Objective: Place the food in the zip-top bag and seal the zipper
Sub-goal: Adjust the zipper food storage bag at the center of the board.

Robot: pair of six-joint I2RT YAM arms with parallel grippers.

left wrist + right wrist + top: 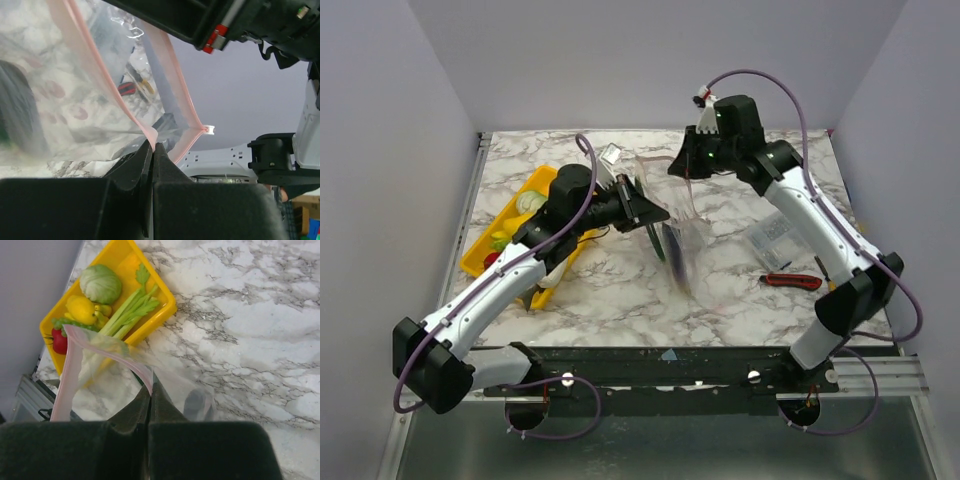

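Note:
The clear zip-top bag (pixel 682 222) hangs above the table between both grippers, its mouth pulled apart. My left gripper (pixel 647 213) (pixel 152 145) is shut on one side of the pink zipper (pixel 107 87). My right gripper (pixel 686 166) (pixel 151 385) is shut on the other side of the zipper (pixel 117 357). A dark purple piece (pixel 672 247) (pixel 197 405) lies inside the bag. The remaining food sits in the yellow tray (pixel 167 302): a pale green round piece (pixel 100 284), a yellow piece (pixel 81 310), green stalks (pixel 131 311) and a red piece (pixel 60 342).
The yellow tray (pixel 478 258) stands at the table's left edge, partly under the left arm. A red-handled tool (pixel 792 281) and a small clear packet (pixel 775 240) lie at the right, beside the right arm. Grey walls enclose the marble table.

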